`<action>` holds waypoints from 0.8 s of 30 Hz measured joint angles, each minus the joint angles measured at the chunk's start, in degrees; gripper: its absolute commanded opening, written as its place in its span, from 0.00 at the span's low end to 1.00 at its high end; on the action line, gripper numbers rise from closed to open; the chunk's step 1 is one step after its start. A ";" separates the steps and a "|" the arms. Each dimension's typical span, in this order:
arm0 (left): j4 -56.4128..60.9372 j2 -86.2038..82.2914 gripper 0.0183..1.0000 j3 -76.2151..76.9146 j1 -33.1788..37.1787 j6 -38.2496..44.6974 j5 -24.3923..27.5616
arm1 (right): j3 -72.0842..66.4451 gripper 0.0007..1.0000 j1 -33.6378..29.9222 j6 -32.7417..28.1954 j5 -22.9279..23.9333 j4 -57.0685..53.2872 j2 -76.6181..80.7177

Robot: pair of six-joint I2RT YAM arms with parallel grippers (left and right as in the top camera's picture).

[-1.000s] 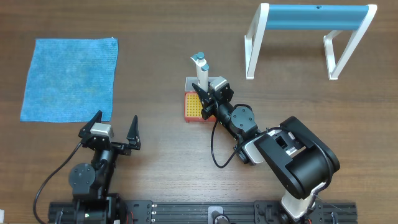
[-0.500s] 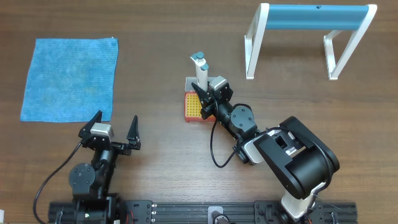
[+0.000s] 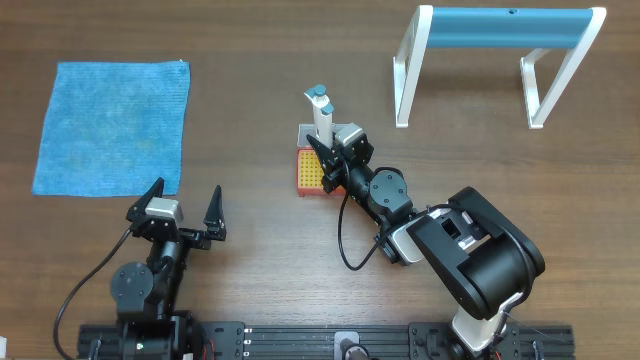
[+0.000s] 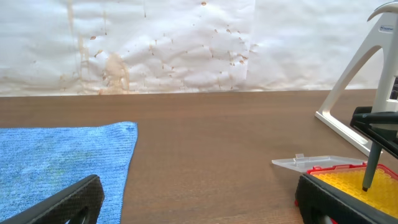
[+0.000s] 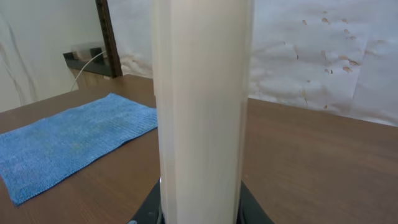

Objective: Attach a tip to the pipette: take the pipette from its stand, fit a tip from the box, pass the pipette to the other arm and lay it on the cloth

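The white pipette (image 3: 322,115) with a blue top stands upright, my right gripper (image 3: 331,163) shut around its body. In the right wrist view its pale barrel (image 5: 202,106) rises close in front of the camera. Its dark lower end (image 4: 370,168) points down onto the yellow rack of the red tip box (image 4: 351,182), seen in the top view as the tip box (image 3: 310,172) just left of the gripper. The blue cloth (image 3: 112,128) lies flat at the far left. My left gripper (image 3: 186,213) is open near the front left, nothing between its fingers.
The white stand with a blue bar (image 3: 500,30) is at the back right, one of its legs (image 4: 351,81) showing in the left wrist view. The tip box's clear lid (image 4: 311,162) lies open beside it. Bare wood lies between cloth and box.
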 measured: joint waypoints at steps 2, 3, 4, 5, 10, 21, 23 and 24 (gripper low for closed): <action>-0.02 0.00 1.00 0.00 0.00 0.00 0.00 | 0.00 0.08 -0.02 0.13 0.00 -0.13 0.00; 0.00 0.00 1.00 0.00 0.00 0.00 0.00 | 0.00 0.08 -0.02 0.13 0.00 -0.28 0.00; 0.00 0.00 1.00 0.00 0.00 0.00 0.00 | 0.00 0.08 -0.02 0.13 0.00 -0.50 0.00; -0.02 0.00 1.00 0.00 0.00 0.00 0.00 | 0.02 0.08 -0.02 0.13 0.00 -0.74 0.00; -0.02 0.00 1.00 0.00 0.00 0.00 0.02 | 0.74 0.08 0.00 0.15 0.00 -2.12 0.00; -0.02 0.00 1.00 0.00 0.00 0.00 0.00 | 0.42 0.08 -0.02 0.15 0.02 -2.73 -0.22; 0.00 0.00 1.00 0.00 0.00 0.00 0.00 | 0.42 0.08 -0.02 0.15 0.04 -3.56 -0.66; -0.02 0.00 1.00 0.00 0.00 0.00 0.00 | 0.42 0.08 -0.02 0.17 0.02 -3.82 -0.79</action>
